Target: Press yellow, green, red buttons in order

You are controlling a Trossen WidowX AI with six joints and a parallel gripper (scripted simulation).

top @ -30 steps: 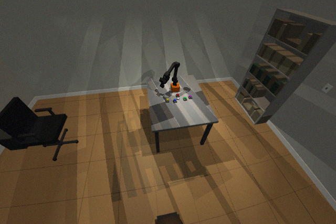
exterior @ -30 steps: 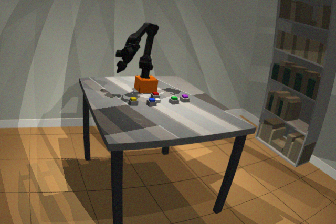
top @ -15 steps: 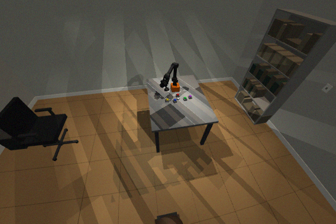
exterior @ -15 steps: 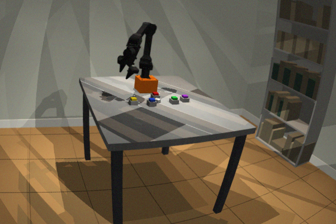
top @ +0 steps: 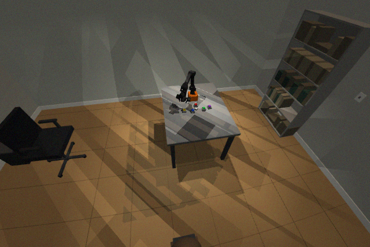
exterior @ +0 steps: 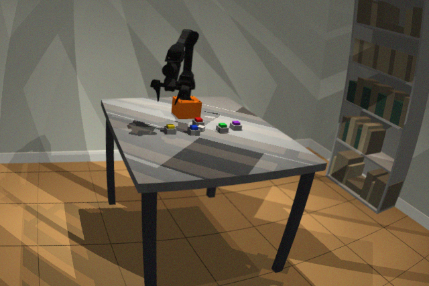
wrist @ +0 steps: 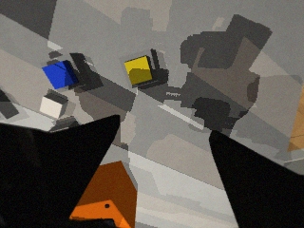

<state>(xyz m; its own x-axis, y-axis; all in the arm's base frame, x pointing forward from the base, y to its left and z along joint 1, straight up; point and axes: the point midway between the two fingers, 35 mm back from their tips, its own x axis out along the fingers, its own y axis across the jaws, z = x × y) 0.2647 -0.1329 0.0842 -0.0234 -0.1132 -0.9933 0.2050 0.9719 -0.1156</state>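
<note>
The yellow button [top: 184, 109] [exterior: 169, 126] [wrist: 138, 70] sits on its grey base at the left end of a row of buttons on the table [exterior: 208, 161] [top: 206, 129]. The green button [top: 203, 108] [exterior: 222, 124] is further right, and the red button [top: 195, 104] [exterior: 198, 119] sits behind the blue one. My gripper [top: 179, 98] [exterior: 167, 98] [wrist: 164, 126] is open and empty. It points down, well above the table, behind and a little to the left of the yellow button.
A blue button [exterior: 194, 127] [wrist: 59, 74] and a purple button [exterior: 236, 122] share the row. A small white block [wrist: 51, 106] lies beside the blue button. The arm's orange base [exterior: 186, 106] [wrist: 109, 190] stands behind the row. A bookshelf [exterior: 381, 102] and a chair [top: 23, 136] stand away from the table.
</note>
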